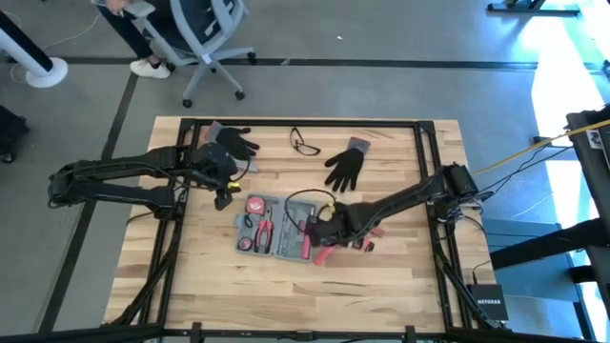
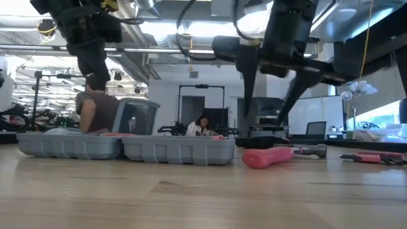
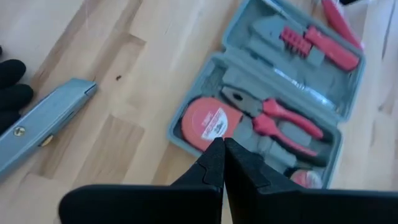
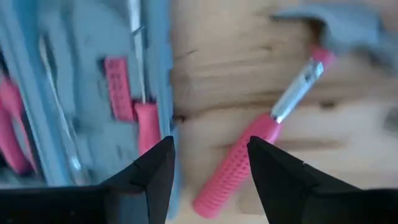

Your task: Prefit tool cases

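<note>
High view: case [image 1: 278,227] lies open mid-tabletop [image 1: 400,276], tools in its recesses – a red round tape [image 1: 257,205] at one end, pliers [image 1: 266,232] beside it. Left gripper [image 1: 225,195] sits just off the case's tape end, fingers pressed together, holding nothing. Right gripper [image 1: 322,229] is over the case's other end, at its edge, next to a pink-handled hammer [image 1: 345,250] lying on the wood just outside the case. Two black gloves [image 1: 347,165] and a pair of glasses [image 1: 305,143] lie toward the far edge, well apart from the case.

Low view: case [image 2: 127,147] seen edge-on as two grey halves side by side, flat on the tabletop [image 2: 203,197]. Hammer [image 2: 270,156] rests beside it, pink grip toward the camera. Right gripper [image 2: 273,117] hangs above the hammer, fingers spread, not touching it. A person sits in the room behind.

Left wrist view: fingers [image 3: 214,163] shut tip to tip, empty – above the case [image 3: 348,81] near the tape [image 3: 208,121] and pliers [image 3: 280,118]. A grey utility knife [image 3: 43,118] lies on the wood apart from the case.

Right wrist view: fingers [image 4: 155,168] wide, nothing between them but tabletop; case edge [image 4: 158,68] just beside one finger, hammer handle [image 4: 233,171] between the fingers' line and below them.
</note>
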Controlling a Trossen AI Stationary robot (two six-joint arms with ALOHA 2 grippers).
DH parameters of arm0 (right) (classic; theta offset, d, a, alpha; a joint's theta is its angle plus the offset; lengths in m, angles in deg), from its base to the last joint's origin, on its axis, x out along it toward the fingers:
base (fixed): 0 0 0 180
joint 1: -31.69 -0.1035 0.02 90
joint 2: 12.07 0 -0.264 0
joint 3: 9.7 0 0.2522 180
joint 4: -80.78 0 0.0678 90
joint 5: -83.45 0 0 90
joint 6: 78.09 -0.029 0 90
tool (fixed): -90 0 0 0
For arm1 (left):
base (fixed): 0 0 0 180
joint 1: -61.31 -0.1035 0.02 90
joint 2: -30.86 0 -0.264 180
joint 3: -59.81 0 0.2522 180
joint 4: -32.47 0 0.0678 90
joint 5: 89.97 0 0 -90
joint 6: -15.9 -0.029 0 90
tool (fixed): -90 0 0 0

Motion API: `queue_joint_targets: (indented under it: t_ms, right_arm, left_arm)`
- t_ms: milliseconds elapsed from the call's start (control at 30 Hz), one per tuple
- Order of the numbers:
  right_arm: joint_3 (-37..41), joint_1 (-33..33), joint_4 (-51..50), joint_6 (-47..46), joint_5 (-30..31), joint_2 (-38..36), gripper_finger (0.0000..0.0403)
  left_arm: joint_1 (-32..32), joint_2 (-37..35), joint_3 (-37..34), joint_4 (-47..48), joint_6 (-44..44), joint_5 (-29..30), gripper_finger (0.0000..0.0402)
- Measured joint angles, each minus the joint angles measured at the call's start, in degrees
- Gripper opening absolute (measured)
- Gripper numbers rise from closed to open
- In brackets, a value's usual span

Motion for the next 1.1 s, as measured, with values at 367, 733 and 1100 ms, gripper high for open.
queue_joint_targets:
  t_ms: [367, 733, 1100]
  right_arm:
    - [-1.5, -0.6, -8.9, -10.4, 0.1, 2.8, 0.0195]
    - [-1.8, 2.2, -15.5, -10.5, -2.5, 3.3, 0.0195]
    - [4.8, 3.8, -4.7, -10.8, -3.0, 4.1, 0.019]
  left_arm:
    - [0.0, 0.0, -0.2, 1.3, -4.3, -1.2, 0.0]
    - [0.0, 0.0, -0.2, 1.3, -3.8, -1.1, 0.0]
    - [0.0, 0.0, -0.2, 1.4, -0.7, -1.1, 0.0]
